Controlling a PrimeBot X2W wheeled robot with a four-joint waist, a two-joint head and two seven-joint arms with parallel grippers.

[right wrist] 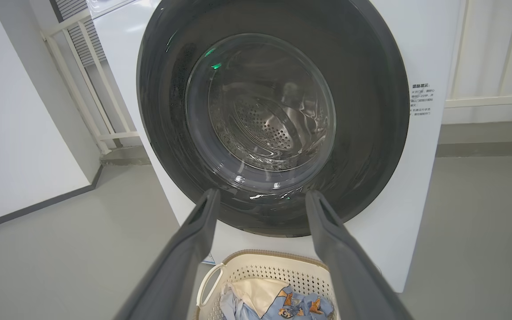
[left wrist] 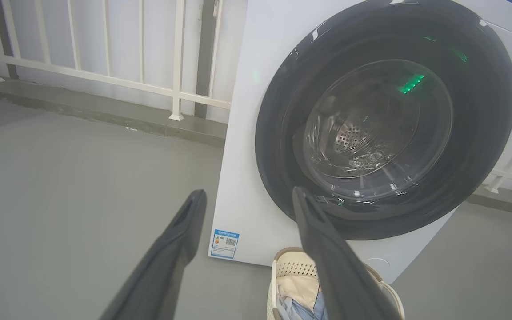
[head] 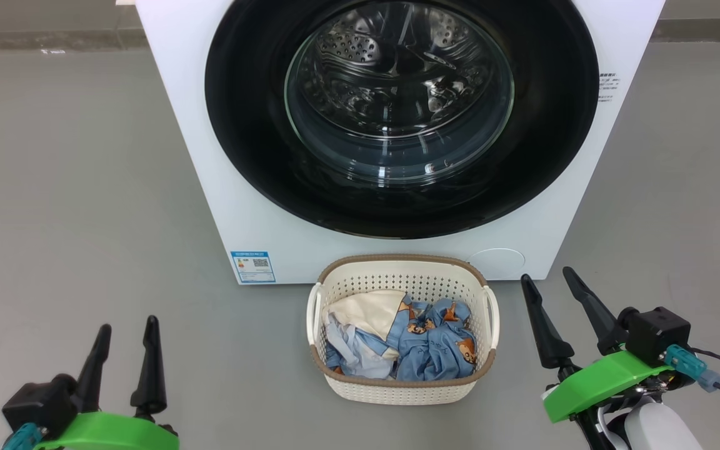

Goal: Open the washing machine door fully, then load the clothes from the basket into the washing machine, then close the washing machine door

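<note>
While the large round glossy black washing machine door (head: 400, 106) sits shut, flush against the front of the big white boxy front-loading washing machine (head: 185, 137), its bulging clear glass window shows the perforated steel drum (head: 360, 47) behind it. A small blue label sticker (head: 252, 267) is stuck at the lower left corner of the machine's front. On the smooth grey floor (head: 85, 187), just in front of the machine and below the door, stands the small rectangular cream plastic basket (head: 397, 390) with perforated sides, a brown woven-look rim and white side handles. Inside it lie the clothes (head: 422, 340): crumpled soft garments of light blue fabric with orange-brown cartoon animal prints, a cream piece on top at the left and a pale grey-white piece beneath it. In the head view the left gripper (head: 129, 325) hangs at the lower left, well apart from the basket, its two long dark fingers spread and pointing towards the machine with nothing between them. The right gripper (head: 546, 275) hangs at the lower right, near the basket's right handle without touching it, its fingers likewise spread apart and empty. In the left wrist view a white metal railing (left wrist: 105, 44) runs along the wall beside the machine.
</note>
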